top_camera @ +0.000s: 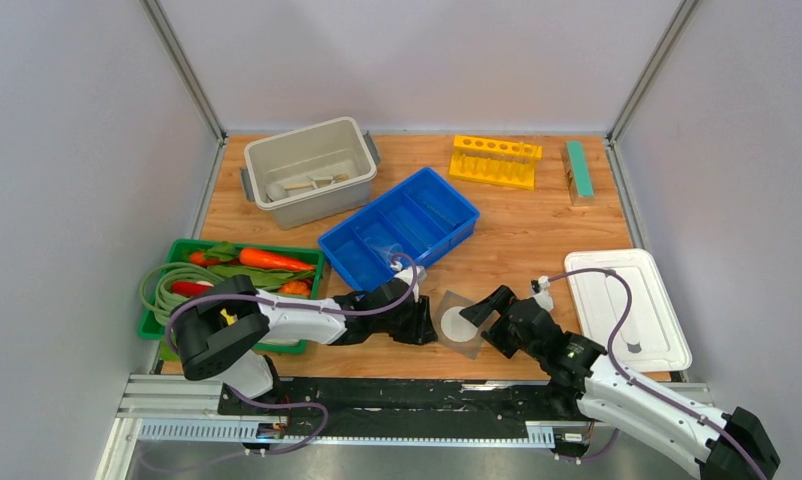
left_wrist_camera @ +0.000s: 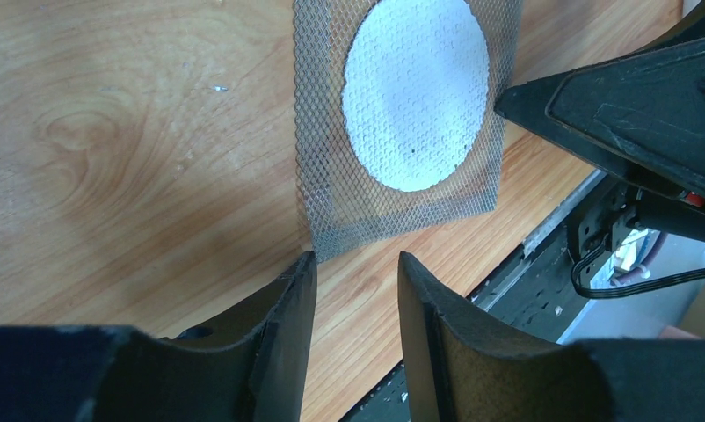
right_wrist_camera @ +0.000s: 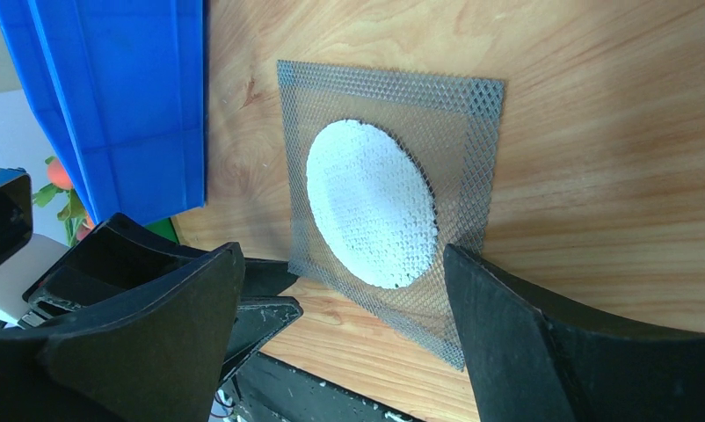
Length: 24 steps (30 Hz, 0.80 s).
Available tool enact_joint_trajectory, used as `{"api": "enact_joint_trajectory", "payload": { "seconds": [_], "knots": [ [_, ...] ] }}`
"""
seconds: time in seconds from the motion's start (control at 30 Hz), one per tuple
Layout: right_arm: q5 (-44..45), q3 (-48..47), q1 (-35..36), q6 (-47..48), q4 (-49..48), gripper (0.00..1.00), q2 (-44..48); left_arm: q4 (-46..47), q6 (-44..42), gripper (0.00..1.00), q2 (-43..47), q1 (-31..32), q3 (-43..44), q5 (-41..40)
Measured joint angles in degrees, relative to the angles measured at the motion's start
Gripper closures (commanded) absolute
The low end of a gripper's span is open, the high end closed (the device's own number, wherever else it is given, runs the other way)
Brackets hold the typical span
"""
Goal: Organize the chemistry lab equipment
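Observation:
The grey square mesh (top_camera: pixel 460 326) with its white disc lies on the wooden table near the front edge, between my two grippers. My left gripper (top_camera: pixel 429 325) sits just left of it, open. In the left wrist view the mesh (left_wrist_camera: pixel 402 114) lies ahead of the left gripper (left_wrist_camera: pixel 356 257); one mesh corner reaches a fingertip (left_wrist_camera: pixel 307 268) and bare wood shows between the jaws. My right gripper (top_camera: pixel 482 312) is at the mesh's right side, open wide. In the right wrist view the mesh (right_wrist_camera: pixel 384 202) spans the gap of the right gripper (right_wrist_camera: pixel 340 264).
A blue divided bin (top_camera: pixel 370 205) stands just behind the mesh. A grey tub (top_camera: pixel 297 135) holding small items is at the back left, a yellow rack (top_camera: pixel 495 160) and a green block (top_camera: pixel 579 170) at the back. A green tray (top_camera: pixel 247 247) of vegetables is left, a white lid (top_camera: pixel 652 300) right.

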<state>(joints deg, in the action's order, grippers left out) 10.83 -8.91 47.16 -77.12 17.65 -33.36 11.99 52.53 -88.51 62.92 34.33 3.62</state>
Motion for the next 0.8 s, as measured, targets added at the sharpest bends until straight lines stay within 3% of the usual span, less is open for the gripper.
{"api": "enact_joint_trajectory", "payload": {
  "seconds": [0.23, 0.63, 0.8],
  "knots": [
    [0.6, 0.0, 0.0, 0.0, -1.0, 0.08, -0.9, 2.1, 2.0, 0.58, -0.5, -0.1, -0.9, 1.0],
    [0.6, 0.6, 0.0, -0.9, -2.5, 0.08, -1.1, 11.9, 6.0, 0.58, -0.4, 0.0, -5.8, 1.5],
    [0.7, 0.7, -0.1, -1.2, -2.8, 0.08, -1.0, 20.8, 8.8, 0.59, -3.4, 0.0, -7.9, 2.3]
  ]
}}
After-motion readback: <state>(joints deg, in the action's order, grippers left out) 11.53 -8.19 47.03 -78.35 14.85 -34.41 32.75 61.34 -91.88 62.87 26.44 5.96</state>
